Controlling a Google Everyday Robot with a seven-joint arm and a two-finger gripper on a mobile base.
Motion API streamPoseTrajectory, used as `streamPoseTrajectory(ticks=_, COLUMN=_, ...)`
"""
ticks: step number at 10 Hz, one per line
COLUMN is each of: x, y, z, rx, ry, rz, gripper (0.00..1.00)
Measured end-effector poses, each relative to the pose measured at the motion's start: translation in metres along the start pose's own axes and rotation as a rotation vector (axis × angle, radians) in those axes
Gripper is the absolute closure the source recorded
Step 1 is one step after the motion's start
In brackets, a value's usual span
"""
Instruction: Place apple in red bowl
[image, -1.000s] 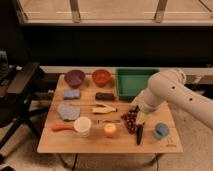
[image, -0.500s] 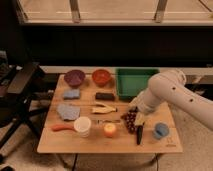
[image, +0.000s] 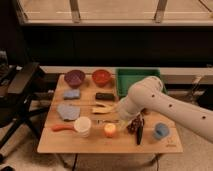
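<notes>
The apple (image: 109, 130), small and yellow-orange, sits on the wooden table (image: 60, 142) near its front edge, just right of a white cup (image: 82, 126). The red bowl (image: 101, 76) stands at the back of the table, next to a purple bowl (image: 74, 77). My gripper (image: 124, 120) hangs at the end of the white arm (image: 155, 102), just above and to the right of the apple, between it and the dark grape cluster (image: 134, 125). The apple lies free on the table.
A green bin (image: 137, 80) stands at the back right. A blue sponge (image: 71, 94), a dark bar (image: 105, 96), a banana (image: 102, 107), a grey-blue cloth (image: 67, 111), an orange tool (image: 62, 128), a black pen (image: 139, 134) and a blue object (image: 161, 131) lie around. A black chair (image: 20, 90) stands to the left.
The arm has shifted a little to the left and down, bringing the gripper nearer the apple. The objects on the table have not moved.
</notes>
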Motion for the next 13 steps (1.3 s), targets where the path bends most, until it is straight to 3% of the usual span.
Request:
streamPoseTrajectory(ticks=2, x=-0.015, y=-0.001, z=0.027, rx=0.006, ry=-0.045, rz=-0.025, gripper=0.35)
streamPoseTrajectory(ticks=6, x=-0.001, y=-0.006, z=0.060, rx=-0.013, ry=-0.067, rz=0.001, gripper=0.35)
streamPoseTrajectory(ticks=10, x=0.009, y=-0.005, z=0.103, rx=-0.094, ry=-0.064, rz=0.014, gripper=0.35)
streamPoseTrajectory(ticks=13, x=0.014, y=-0.003, z=0.123, rx=-0.144, ry=-0.028, rz=0.018, gripper=0.35)
